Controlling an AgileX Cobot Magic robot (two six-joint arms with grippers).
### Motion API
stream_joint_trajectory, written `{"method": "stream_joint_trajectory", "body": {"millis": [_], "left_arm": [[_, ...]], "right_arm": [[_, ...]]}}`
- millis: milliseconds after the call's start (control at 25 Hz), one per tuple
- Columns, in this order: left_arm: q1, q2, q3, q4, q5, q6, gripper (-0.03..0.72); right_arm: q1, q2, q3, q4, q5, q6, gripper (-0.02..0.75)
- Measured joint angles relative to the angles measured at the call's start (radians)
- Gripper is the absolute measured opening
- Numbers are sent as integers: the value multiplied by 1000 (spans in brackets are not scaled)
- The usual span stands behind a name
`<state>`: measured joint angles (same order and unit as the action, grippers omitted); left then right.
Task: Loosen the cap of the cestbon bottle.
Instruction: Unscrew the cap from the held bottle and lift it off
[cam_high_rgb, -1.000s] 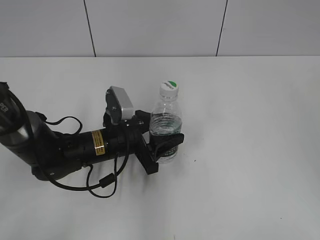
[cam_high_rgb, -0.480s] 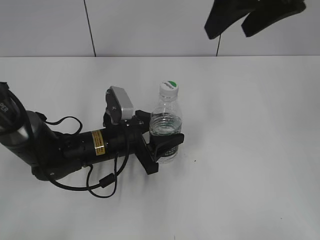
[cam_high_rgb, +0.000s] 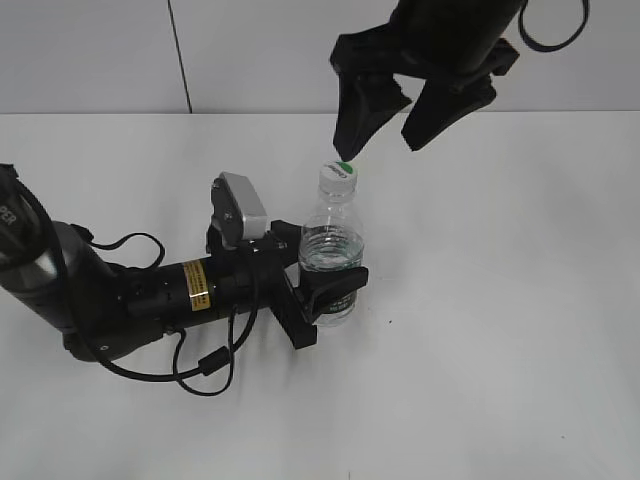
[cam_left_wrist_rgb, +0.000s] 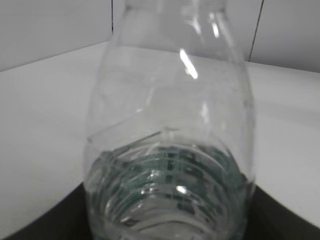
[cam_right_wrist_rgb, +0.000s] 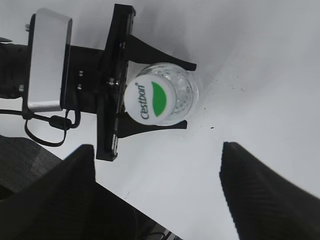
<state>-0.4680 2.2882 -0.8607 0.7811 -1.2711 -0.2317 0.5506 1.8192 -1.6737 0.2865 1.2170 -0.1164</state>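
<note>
The white bench (cam_high_rgb: 520, 300) carries one upright bottle (cam_high_rgb: 332, 262) near its middle, and that is where my work is. My left arm (cam_high_rgb: 130, 295) lies low across the bench from nine o'clock, and its pincer (cam_high_rgb: 325, 280) is clamped round the bottle's lower half at the green label; the left wrist view is filled by the clear, ribbed shoulder, so I judge the hold firm. What has changed is my right pincer (cam_high_rgb: 385, 128): a second ago it was out of sight, half a second ago only its tips showed at the top edge, and now it hangs just above the bottle at about one o'clock, spread wide and holding nothing. One fingertip (cam_high_rgb: 346, 140) sits just over the cap (cam_high_rgb: 338, 177), though I cannot tell whether it touches. From the right wrist the cap (cam_right_wrist_rgb: 149, 101) lies ahead between my fingers, toward ten o'clock, so I should centre, descend, close and twist.
</note>
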Motion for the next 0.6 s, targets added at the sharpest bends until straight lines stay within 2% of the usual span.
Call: {"method": "stream_joint_trajectory", "body": {"millis": [200, 600], "left_arm": [[0, 0, 0, 1, -1, 0, 405], [0, 0, 0, 0, -1, 0, 405]], "right_arm": [[37, 51, -42, -1, 1, 1, 590], [45, 125, -75, -9, 2, 1, 590]]}}
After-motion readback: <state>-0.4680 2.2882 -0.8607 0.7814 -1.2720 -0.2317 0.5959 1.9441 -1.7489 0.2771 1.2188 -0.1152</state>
